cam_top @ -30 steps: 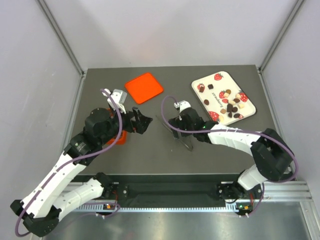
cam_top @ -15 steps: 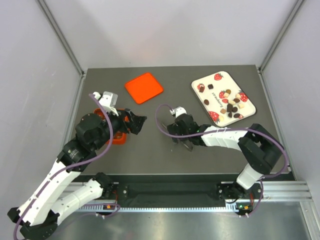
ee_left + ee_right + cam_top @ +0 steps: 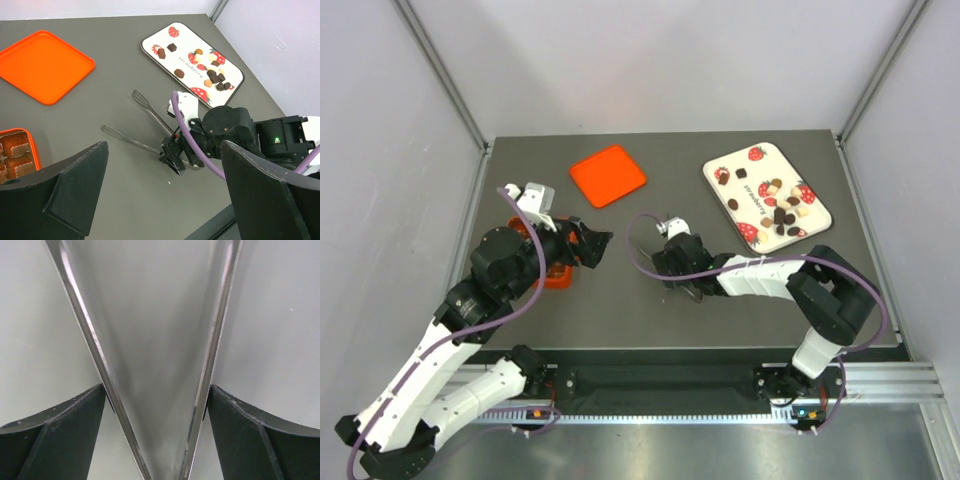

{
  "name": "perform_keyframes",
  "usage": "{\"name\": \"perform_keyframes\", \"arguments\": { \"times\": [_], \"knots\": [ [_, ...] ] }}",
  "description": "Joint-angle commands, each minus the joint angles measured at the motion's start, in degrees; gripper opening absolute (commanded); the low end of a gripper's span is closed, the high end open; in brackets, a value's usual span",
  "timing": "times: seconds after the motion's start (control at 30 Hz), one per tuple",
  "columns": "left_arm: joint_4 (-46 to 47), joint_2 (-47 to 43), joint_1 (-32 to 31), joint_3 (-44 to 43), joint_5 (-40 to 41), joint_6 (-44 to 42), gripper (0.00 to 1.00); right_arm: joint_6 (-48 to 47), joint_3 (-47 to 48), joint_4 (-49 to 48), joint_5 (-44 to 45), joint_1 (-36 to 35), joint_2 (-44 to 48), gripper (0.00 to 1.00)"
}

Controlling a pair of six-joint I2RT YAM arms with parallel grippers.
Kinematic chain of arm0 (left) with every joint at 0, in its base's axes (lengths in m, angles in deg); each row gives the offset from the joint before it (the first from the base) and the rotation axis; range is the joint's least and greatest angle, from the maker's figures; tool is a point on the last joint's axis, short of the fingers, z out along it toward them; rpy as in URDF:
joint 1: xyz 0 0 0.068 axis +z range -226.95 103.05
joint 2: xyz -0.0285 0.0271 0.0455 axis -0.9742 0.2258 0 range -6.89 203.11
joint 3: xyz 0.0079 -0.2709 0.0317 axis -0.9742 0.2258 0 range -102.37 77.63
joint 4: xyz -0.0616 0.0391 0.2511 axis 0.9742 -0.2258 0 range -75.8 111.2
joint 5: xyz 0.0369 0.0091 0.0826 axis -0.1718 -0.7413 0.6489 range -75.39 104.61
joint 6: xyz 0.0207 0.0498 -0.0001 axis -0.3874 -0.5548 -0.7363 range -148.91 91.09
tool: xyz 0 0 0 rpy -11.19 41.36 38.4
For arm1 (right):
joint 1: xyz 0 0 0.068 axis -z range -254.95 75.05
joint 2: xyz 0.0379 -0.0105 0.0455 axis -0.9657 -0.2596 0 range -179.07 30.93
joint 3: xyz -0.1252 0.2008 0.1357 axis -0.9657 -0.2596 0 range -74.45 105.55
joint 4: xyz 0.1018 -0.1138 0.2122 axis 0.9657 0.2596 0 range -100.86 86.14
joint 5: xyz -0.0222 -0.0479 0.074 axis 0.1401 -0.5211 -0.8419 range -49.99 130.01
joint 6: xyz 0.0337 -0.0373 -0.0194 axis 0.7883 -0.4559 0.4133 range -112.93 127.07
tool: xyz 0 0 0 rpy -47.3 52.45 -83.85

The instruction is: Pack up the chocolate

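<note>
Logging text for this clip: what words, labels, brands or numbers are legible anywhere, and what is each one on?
"strawberry": printed across the middle of the white tray, read in the left wrist view; also legible in the top view.
No other text shows on the orange lid or the orange box.

The chocolates (image 3: 782, 212) are tiny bite-sized pieces, mostly dark brown with a few pale cream. Most lie loose on a strawberry-print tray (image 3: 767, 160) at 2 o'clock on the table, bunched toward the tray's 4 o'clock side. 2 dark square pieces sit apart at its 10 o'clock. Other brown blocks (image 3: 12, 150) fill an orange box (image 3: 31, 137) at 9 o'clock.
</note>
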Motion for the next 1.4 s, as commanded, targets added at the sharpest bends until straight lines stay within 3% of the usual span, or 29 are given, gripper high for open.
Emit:
{"name": "perform_keyframes", "arguments": {
  "times": [0.0,0.3,0.43,0.67,1.03,1.37],
  "knots": [
    [3.2,-0.7,0.1,0.5,1.1,-0.3,0.98,0.4,0.4,-0.2,2.1,-1.4,-1.8,0.81],
    [1.5,-0.4,0.1,-0.6,2.7,-0.1,0.98,0.4,2.3,3.3,1.6,-1.4,3.4,0.64],
    [-2.2,2.2,0.1,-0.7,11.6,2.8,0.97,0.9,5.7,9.0,0.7,-1.3,7.2,0.62],
    [-3.3,6.2,1.5,-1.1,5.9,4.8,0.95,2.4,11.0,18.6,-2.3,0.7,11.6,0.58],
    [-3.3,6.5,2.5,-4.6,0.2,6.0,0.96,0.9,17.5,28.6,-8.8,13.3,20.0,0.55],
    [-1.6,8.3,2.5,-3.5,-3.9,5.1,0.96,-4.7,30.0,36.7,-0.9,26.9,16.0,0.52]
  ]
}}
